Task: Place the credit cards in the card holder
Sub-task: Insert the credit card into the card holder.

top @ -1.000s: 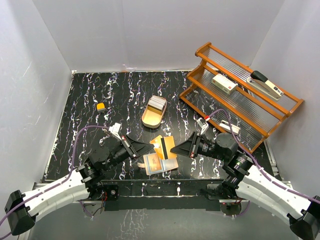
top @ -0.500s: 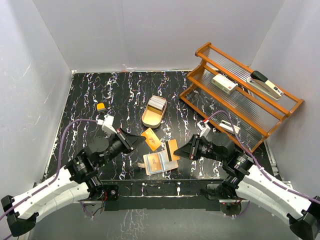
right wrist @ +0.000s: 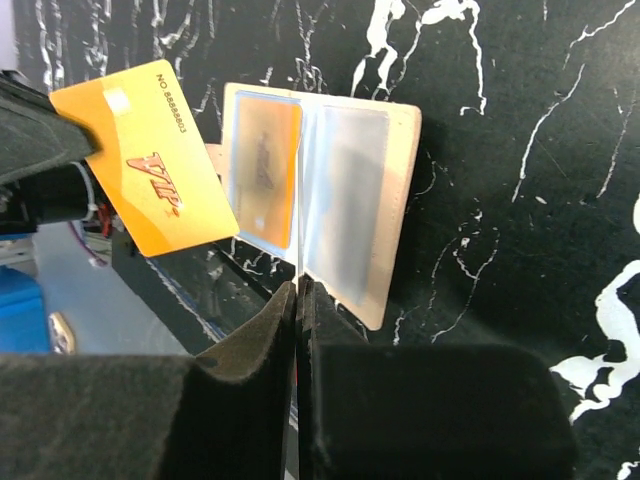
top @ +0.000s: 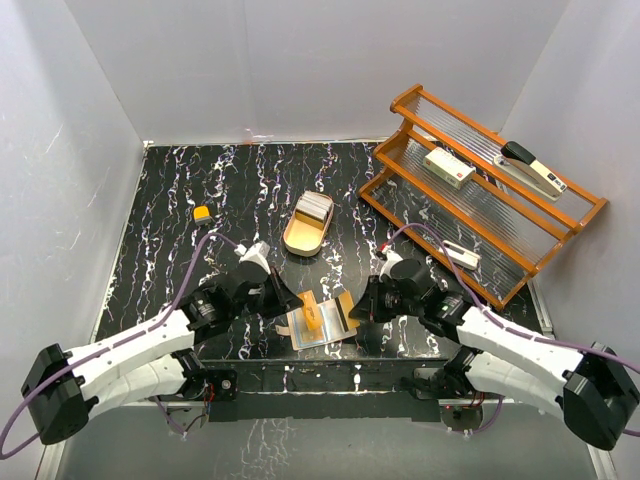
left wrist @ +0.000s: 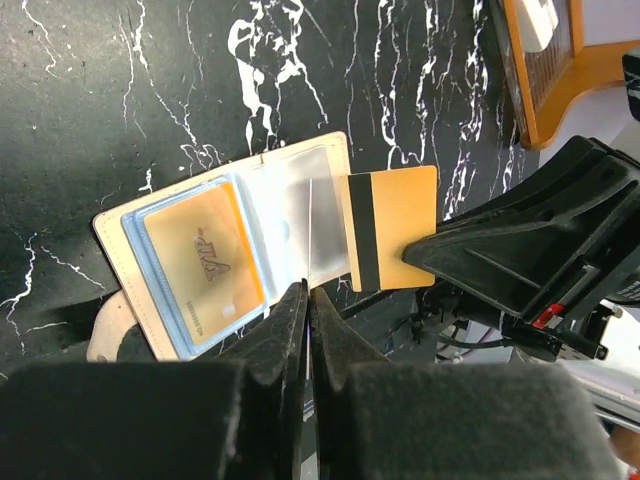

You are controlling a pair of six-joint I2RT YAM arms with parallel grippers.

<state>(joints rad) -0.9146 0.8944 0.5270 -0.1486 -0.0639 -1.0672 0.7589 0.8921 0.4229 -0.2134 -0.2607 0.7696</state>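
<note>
The card holder [top: 327, 336] lies open and flat near the table's front edge. In the left wrist view one pocket of the holder [left wrist: 113, 232] holds an orange card [left wrist: 205, 262]. My left gripper [top: 295, 302] is shut on an orange credit card [top: 313, 312], which stands on edge over the holder. Its VIP face [right wrist: 150, 160] shows in the right wrist view. My right gripper [top: 358, 310] is shut on another orange card [left wrist: 392, 228] with a black stripe, just right of the holder. Each wrist view shows its own card only as a thin edge between shut jaws [left wrist: 309, 290] [right wrist: 298, 285].
A gold oval tray [top: 296, 238] with pale cards [top: 313, 207] sits behind the holder. A wooden rack [top: 400, 205] at the right carries a white box [top: 449, 167] and a stapler [top: 530, 165]. A small orange object [top: 202, 213] lies at the left.
Both grippers have closed in on the open holder. The left one moved down with its card; the right one moved down with its card.
</note>
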